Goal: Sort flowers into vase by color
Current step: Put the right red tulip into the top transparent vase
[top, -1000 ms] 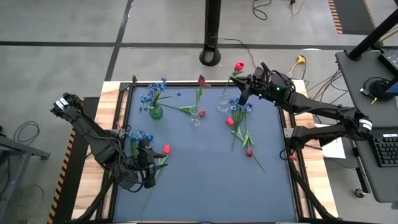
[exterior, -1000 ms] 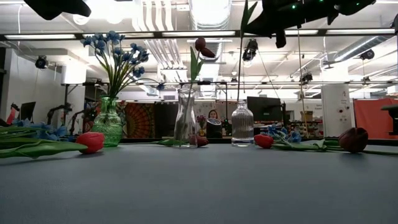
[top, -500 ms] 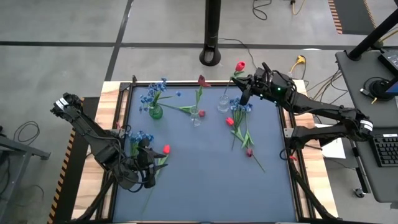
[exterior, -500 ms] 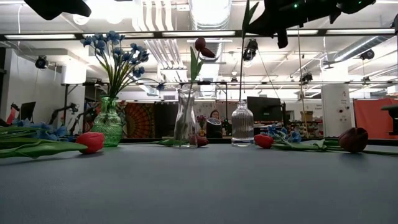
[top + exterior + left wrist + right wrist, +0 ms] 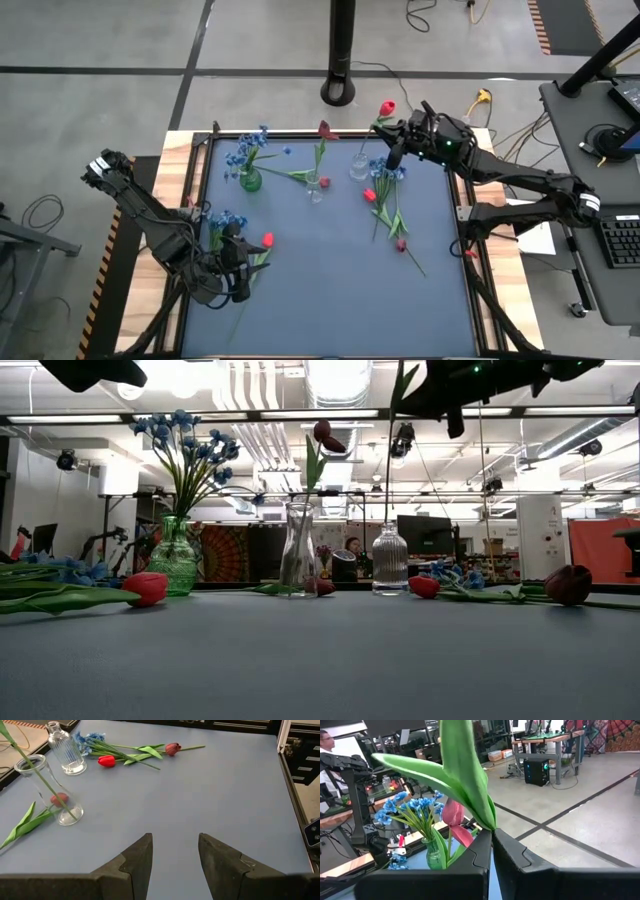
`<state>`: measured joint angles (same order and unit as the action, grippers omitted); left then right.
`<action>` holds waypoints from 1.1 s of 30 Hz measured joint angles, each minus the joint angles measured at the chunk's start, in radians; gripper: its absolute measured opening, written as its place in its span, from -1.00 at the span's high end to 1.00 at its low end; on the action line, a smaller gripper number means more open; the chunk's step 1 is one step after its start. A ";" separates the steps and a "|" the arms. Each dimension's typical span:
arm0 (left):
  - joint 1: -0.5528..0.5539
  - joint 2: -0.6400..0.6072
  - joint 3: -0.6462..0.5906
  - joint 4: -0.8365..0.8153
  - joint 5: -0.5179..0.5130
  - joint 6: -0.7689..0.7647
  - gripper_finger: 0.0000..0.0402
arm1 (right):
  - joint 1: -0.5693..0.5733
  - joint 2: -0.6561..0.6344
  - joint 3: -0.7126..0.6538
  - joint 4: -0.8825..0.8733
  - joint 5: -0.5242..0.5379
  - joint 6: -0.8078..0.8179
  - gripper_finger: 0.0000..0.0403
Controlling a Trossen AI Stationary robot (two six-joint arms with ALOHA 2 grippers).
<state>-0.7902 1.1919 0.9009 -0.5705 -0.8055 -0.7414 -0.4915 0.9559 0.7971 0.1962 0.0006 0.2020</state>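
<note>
My right gripper [image 5: 393, 150] is high over the table's far right, shut on a red tulip [image 5: 386, 107] whose thin stem runs down to the ribbed clear vase [image 5: 389, 560]. A green vase [image 5: 250, 181] holds blue flowers [image 5: 247, 148]. A plain clear vase [image 5: 315, 189] holds a dark red tulip [image 5: 324, 129]. Loose blue and red flowers [image 5: 388, 205] lie on the mat right of centre. My left gripper [image 5: 174, 855] is open, well above the near left, beside more loose flowers [image 5: 232, 225] and a red tulip [image 5: 268, 239]. My right gripper pinches the red tulip between its two shut fingers at the stem just below the leaves [image 5: 490, 826], coming from the table's right, across the stem. The tulip stands upright and lifted. Its stem's lower end [image 5: 388, 520] reaches the ribbed vase's mouth; whether it is inside, I cannot tell.
The blue mat [image 5: 330, 290] has open room across its near half. A dark pole base [image 5: 340, 92] stands beyond the far edge. A wooden border [image 5: 470, 230] and black frame edge the mat. A person sits far behind the vases in the low view [image 5: 352, 550].
</note>
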 joint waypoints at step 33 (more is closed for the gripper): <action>0.000 0.000 0.000 0.000 -0.026 0.000 0.29 | 0.000 0.016 0.000 -0.087 0.002 0.009 0.84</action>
<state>-0.7902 1.1915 0.9009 -0.5701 -0.8314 -0.7414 -0.4911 0.9722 0.7971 0.1094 0.0025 0.2108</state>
